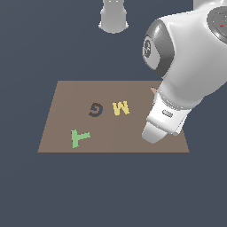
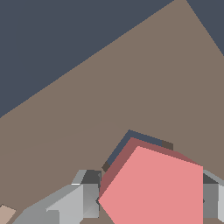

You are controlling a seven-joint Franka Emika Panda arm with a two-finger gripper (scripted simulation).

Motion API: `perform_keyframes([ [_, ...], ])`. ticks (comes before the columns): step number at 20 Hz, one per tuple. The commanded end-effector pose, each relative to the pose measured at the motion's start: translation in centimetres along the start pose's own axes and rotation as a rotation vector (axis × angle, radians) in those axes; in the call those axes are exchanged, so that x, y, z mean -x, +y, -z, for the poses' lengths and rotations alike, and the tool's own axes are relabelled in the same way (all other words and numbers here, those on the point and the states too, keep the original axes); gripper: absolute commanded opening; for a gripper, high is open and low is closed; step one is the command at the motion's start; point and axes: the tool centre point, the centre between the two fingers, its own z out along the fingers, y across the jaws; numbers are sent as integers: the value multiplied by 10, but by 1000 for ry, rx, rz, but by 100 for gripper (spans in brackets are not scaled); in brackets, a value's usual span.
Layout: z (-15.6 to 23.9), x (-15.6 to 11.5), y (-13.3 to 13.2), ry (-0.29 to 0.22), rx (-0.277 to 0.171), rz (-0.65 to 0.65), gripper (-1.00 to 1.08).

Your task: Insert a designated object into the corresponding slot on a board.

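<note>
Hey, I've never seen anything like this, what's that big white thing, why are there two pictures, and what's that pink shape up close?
The big white thing is a robot arm in a computer simulation. One picture is from a camera off the arm, looking at the whole scene; the other is from a camera on its wrist. On the dark surface lies a flat brown board with a green T, a yellow M and a dark G-shaped cutout. In the wrist view, the gripper holds a pink pentagon block between its grey fingers, right over a dark pentagon-shaped hole in the board.
</note>
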Motion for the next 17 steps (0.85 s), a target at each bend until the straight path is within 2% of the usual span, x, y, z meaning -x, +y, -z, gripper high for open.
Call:
perform_keyframes([
  [1,-1,0,1,0,1,-1,-100],
  [7,-10,-3,0,-1,2,3,-100],
  [8,-10,-3,0,-1,2,3,100],
  [17,-10,-3,0,-1,2,3,100],
])
